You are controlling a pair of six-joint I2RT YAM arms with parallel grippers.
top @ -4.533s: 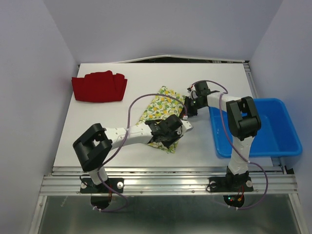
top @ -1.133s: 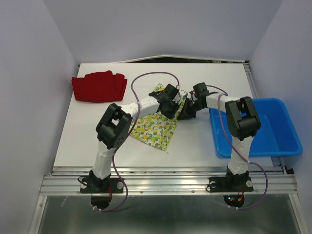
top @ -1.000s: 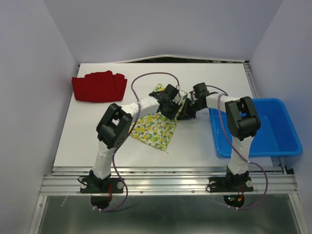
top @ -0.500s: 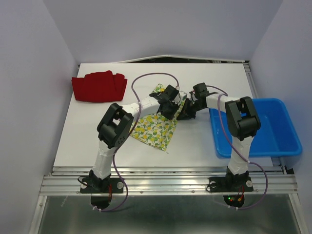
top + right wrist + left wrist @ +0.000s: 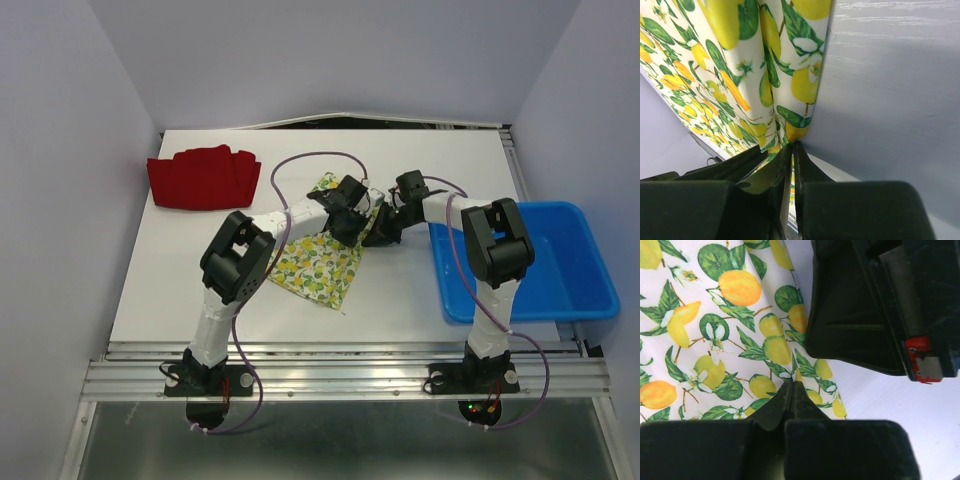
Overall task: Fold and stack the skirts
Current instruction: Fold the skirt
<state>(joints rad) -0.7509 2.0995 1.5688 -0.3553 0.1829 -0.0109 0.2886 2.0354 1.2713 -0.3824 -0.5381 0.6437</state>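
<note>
The lemon skirt (image 5: 318,262), white with yellow lemons and green leaves, lies folded in the middle of the table. My left gripper (image 5: 358,213) is shut on its far right edge; the cloth (image 5: 715,340) spreads out from the closed jaws (image 5: 791,385). My right gripper (image 5: 378,232) is shut on the same edge right beside it, the cloth (image 5: 740,75) hanging from its closed jaws (image 5: 793,145). The red skirt (image 5: 204,177) lies folded at the far left of the table, away from both grippers.
A blue plastic bin (image 5: 575,262) stands at the right edge of the table beside my right arm. The right gripper's black body (image 5: 875,305) fills the upper right of the left wrist view. Grey walls close in the table on three sides.
My left arm has swung from the skirt's near right corner up to its far right edge beside the right gripper, folding the cloth over. In the last second almost nothing moves.
</note>
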